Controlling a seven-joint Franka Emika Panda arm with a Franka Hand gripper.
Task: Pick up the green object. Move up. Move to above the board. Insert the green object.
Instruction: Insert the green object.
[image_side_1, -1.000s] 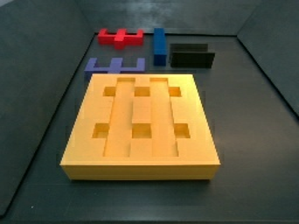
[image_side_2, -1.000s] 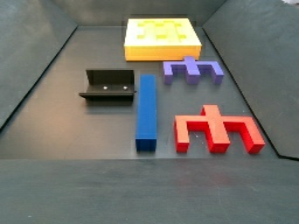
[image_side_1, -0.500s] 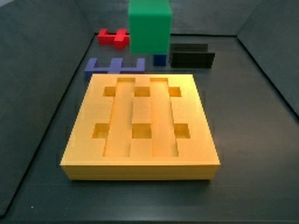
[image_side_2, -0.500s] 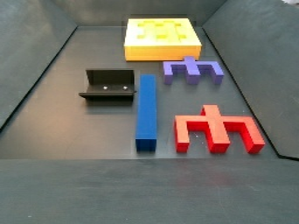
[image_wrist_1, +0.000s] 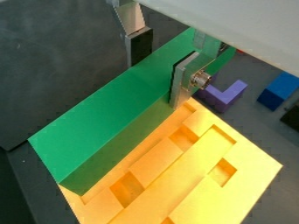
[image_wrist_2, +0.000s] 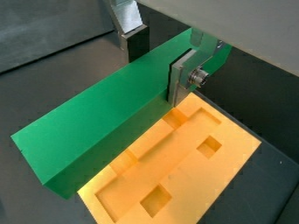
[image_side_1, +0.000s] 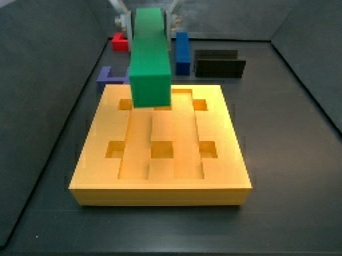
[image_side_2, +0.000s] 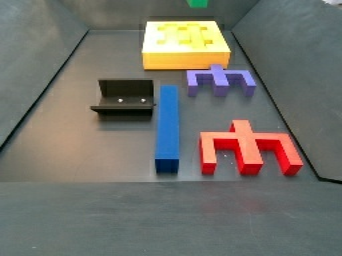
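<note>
My gripper is shut on the long green object, one silver finger on each side of it near its middle. It also shows in a wrist view with the gripper closed on it. In a side view the green object hangs lengthwise above the far part of the orange-yellow board, not touching it. The board lies right beneath the bar in both wrist views. In a side view only a green sliver shows above the board.
A blue bar, a purple notched block, a red piece and the dark fixture lie on the floor beyond the board. They stand behind the board in a side view, the blue bar and the fixture. Dark walls enclose the floor.
The green object, held in my gripper, has come into a side view and moved forward and down, now over the board's far half. The other pieces have not moved.
</note>
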